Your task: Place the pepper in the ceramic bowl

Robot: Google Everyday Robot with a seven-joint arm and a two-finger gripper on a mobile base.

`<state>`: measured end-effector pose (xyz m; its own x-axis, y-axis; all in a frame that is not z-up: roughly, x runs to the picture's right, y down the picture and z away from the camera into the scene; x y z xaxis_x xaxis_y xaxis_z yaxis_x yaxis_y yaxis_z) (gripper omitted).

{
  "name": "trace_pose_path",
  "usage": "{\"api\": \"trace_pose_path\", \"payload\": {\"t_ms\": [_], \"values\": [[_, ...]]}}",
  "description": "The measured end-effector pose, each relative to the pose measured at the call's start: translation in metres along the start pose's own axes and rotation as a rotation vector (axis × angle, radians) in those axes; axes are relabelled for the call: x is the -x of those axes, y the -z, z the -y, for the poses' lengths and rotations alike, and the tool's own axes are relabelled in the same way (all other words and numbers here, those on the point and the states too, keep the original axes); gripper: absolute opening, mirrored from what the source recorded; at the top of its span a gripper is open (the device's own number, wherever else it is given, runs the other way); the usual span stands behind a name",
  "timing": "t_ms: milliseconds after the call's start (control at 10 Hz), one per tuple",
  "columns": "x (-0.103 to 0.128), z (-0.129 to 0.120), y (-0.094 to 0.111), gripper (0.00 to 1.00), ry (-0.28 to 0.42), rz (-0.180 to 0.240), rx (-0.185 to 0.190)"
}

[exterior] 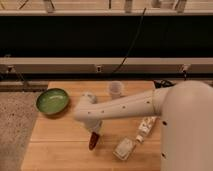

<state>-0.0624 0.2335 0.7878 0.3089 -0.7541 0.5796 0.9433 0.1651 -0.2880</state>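
The dark red pepper point(93, 141) hangs upright under my gripper point(94, 131), near the front middle of the wooden table point(55, 145). The gripper is shut on the pepper's top end, at the tip of my white arm, which reaches in from the right. The green ceramic bowl point(52, 101) sits at the table's back left, to the left of the gripper and farther back, apart from it. It looks empty.
A small translucent cup point(115, 89) stands at the back middle, behind the arm. A clear plastic packet point(124, 148) lies front right of the pepper, and a pale wrapper point(146, 125) lies further right. The table's left edge meets speckled floor point(12, 125).
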Motion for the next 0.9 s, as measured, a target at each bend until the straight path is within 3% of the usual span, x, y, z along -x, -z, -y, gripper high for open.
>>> {"api": "trace_pose_path", "payload": {"t_ms": [100, 400, 600, 900], "values": [[-0.005, 0.023, 0.013, 0.00, 0.052, -0.008, 0.013], [-0.018, 0.056, 0.034, 0.00, 0.138, -0.038, 0.032], [-0.028, 0.081, 0.048, 0.00, 0.179, -0.064, 0.028], [-0.067, 0.117, 0.069, 0.00, 0.216, -0.125, 0.006]]}}
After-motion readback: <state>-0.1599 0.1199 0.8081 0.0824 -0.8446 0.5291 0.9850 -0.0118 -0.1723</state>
